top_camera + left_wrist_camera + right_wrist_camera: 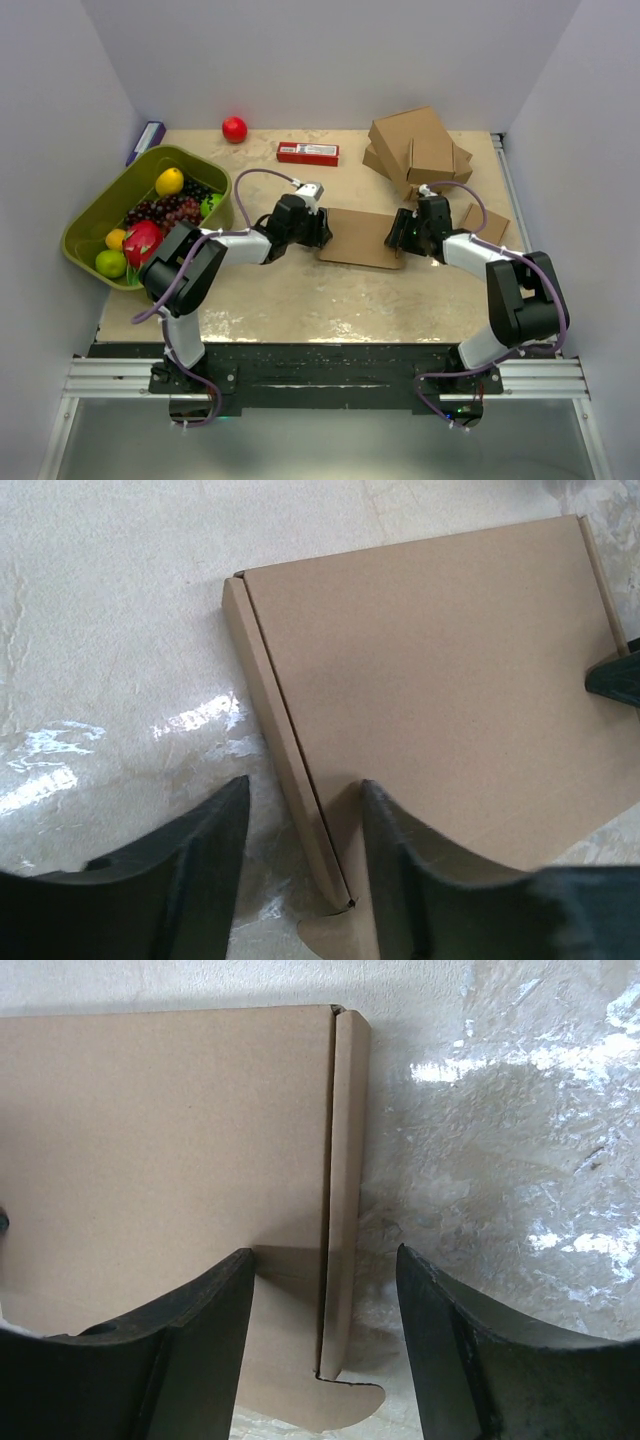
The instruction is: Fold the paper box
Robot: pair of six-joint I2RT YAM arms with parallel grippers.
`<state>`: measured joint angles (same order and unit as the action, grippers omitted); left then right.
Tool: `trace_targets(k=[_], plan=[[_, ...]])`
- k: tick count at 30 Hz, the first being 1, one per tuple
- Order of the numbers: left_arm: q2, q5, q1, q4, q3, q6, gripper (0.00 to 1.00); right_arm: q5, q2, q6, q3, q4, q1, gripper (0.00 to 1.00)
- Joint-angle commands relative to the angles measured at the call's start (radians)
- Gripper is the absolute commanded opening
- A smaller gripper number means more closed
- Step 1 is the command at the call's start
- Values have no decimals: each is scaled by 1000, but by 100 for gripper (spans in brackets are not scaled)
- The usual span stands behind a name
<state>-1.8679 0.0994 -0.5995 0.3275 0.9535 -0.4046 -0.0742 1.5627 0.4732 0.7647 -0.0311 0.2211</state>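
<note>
The paper box (360, 236) lies flat in the middle of the table, a thin brown cardboard mailer with its lid down. My left gripper (318, 230) is at its left end. In the left wrist view the open left gripper (305, 785) straddles the narrow side wall of the box (430, 680), one finger over the lid and one over the table. My right gripper (400, 235) is at the right end. It (325, 1252) is open too, straddling the right side wall of the box (170, 1140) with gaps on both sides. A rounded tab pokes out at each near corner.
A green basket (100, 210) of fruit stands at the left. At the back lie a red ball (234, 129), a red packet (307, 153) and a pile of cardboard boxes (418, 148). A small brown box (484, 224) sits just behind my right arm.
</note>
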Motion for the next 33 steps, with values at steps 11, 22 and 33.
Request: trace_targets(k=[11,22,33], plan=[[236,129,79,-48,-33,-31,80,-119,-24,5,31,-59,-52,73],[480,229,141,-267,47,-4,87,-369,60,10,-11,124,-132,77],[426,293,156,-357,105,112,87,-411,122,28,-39,158,-134,50]])
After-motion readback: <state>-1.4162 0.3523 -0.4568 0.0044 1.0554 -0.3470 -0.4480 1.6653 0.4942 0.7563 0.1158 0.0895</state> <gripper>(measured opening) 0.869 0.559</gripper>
